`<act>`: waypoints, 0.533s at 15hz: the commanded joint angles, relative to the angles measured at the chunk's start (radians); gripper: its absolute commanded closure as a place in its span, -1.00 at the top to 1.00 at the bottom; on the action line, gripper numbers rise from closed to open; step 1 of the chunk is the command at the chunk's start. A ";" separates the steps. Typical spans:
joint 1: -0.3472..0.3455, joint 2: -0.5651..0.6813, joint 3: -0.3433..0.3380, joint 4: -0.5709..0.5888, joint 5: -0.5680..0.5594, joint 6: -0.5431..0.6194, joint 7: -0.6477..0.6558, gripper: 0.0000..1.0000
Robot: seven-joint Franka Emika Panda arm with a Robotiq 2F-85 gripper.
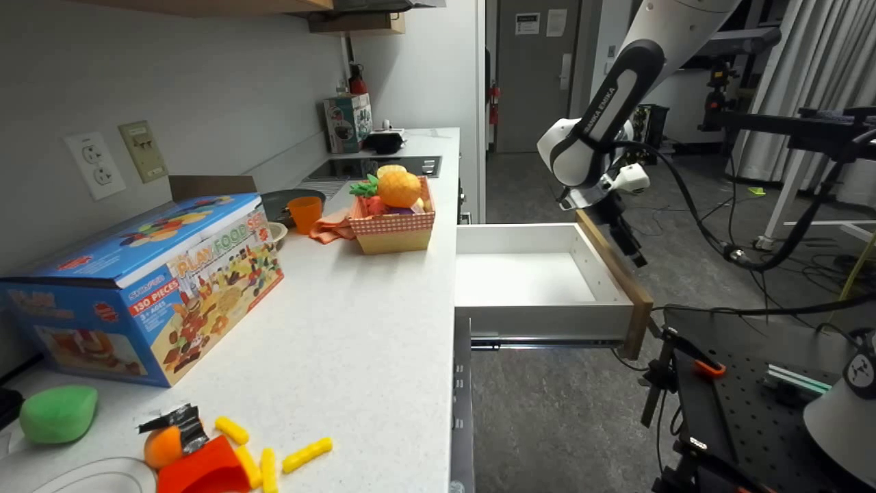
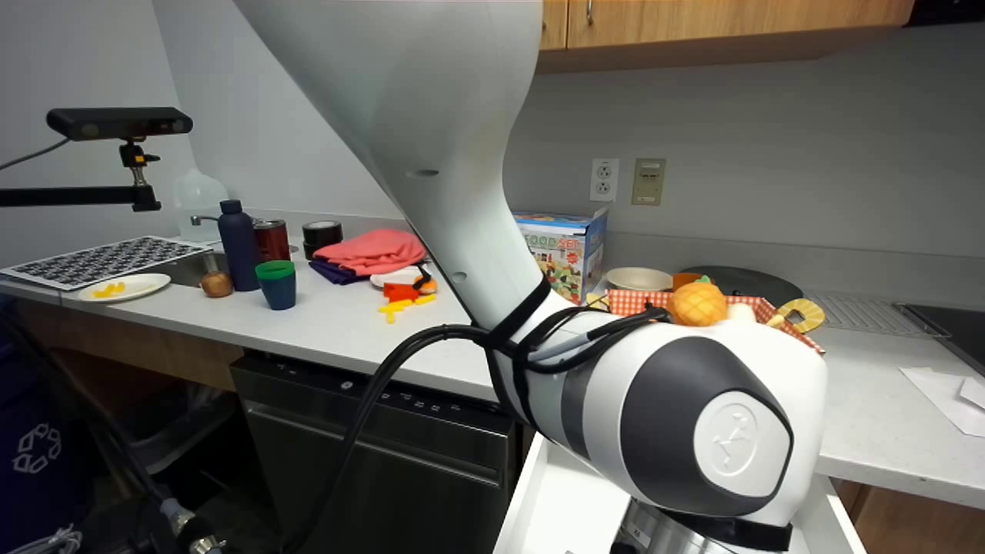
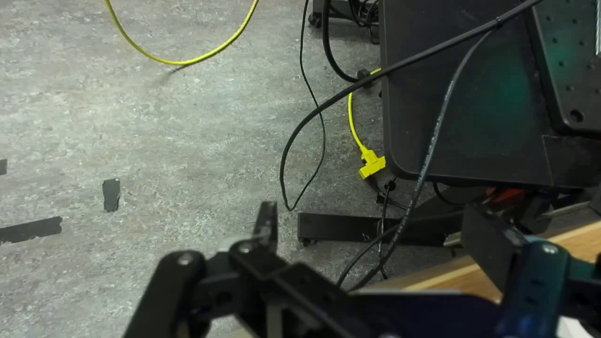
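My gripper (image 1: 635,248) is black and points down just outside the wooden front (image 1: 614,281) of a pulled-out white drawer (image 1: 523,277). In the wrist view my gripper (image 3: 378,230) is open, its fingers wide apart with nothing held between them. The drawer's wooden front (image 3: 580,241) shows behind the right-hand finger; I cannot tell whether they touch. The inside of the drawer looks bare in an exterior view. The drawer (image 2: 558,504) shows partly behind the arm in an exterior view, where the fingers are out of sight.
On the counter (image 1: 369,329) stand a basket of toy fruit (image 1: 393,239), an orange cup (image 1: 305,213), a play food box (image 1: 198,287) and yellow toy pieces (image 1: 306,454). A black robot table (image 3: 469,117) and loose cables (image 3: 310,112) are near the gripper.
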 commanded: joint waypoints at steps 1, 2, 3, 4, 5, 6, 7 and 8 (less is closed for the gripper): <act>0.001 0.021 0.006 0.034 -0.018 -0.030 0.002 1.00; -0.001 0.022 0.008 0.033 -0.007 -0.016 0.015 1.00; -0.003 0.023 0.010 0.032 0.006 -0.005 0.033 1.00; -0.006 0.023 0.012 0.032 0.021 0.003 0.046 1.00; -0.012 0.023 0.019 0.031 0.049 0.016 0.058 1.00; -0.019 0.023 0.026 0.031 0.082 0.024 0.067 1.00; -0.031 0.021 0.037 0.027 0.135 0.045 0.074 1.00; -0.042 0.020 0.049 0.023 0.187 0.075 0.072 1.00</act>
